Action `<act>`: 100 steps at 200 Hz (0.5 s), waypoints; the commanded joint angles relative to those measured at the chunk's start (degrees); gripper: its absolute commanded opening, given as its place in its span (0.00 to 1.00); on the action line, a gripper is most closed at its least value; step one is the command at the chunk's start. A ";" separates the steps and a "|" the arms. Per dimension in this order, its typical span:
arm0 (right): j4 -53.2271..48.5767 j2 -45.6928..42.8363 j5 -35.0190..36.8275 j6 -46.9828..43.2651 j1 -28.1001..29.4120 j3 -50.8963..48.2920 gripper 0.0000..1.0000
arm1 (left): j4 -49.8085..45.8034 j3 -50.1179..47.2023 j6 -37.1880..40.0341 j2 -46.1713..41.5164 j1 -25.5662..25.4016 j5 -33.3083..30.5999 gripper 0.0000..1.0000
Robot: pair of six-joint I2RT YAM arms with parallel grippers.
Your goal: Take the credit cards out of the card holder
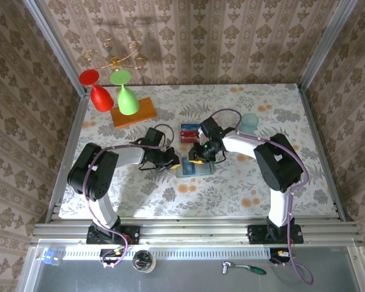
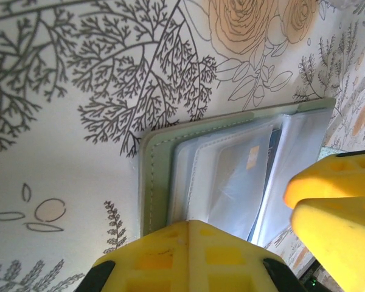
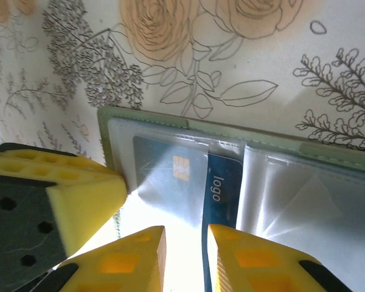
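The card holder (image 1: 193, 166) lies open and flat mid-table, a pale green wallet with clear sleeves (image 2: 231, 176). A blue card marked "logo" (image 3: 224, 185) sticks partly out of its sleeve at the fold. A greyish chip card (image 3: 167, 170) sits inside the left sleeve. My left gripper (image 2: 191, 226) is shut, its yellow tips resting on the holder's edge. My right gripper (image 3: 186, 240) hovers over the sleeves with its fingers slightly parted, the blue card's edge running beside its right finger. Two cards (image 1: 189, 132), red and blue, lie on the table behind the holder.
A translucent teal cup (image 1: 250, 121) stands at the back right. An orange wooden block (image 1: 134, 113) sits at the back left, with a red glass (image 1: 100, 96) and a green glass (image 1: 128, 99) hanging upside down above it. Walls close in the table.
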 commanded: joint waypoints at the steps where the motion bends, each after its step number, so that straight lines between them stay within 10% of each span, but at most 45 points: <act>1: -1.97 -2.00 1.15 -0.46 -0.22 -0.86 0.27 | -2.49 1.63 1.22 -1.40 -0.53 -0.74 0.00; 100: -0.36 -2.26 -0.10 0.83 -0.78 -2.67 0.27 | -3.85 2.92 0.57 0.03 -2.21 -1.83 0.00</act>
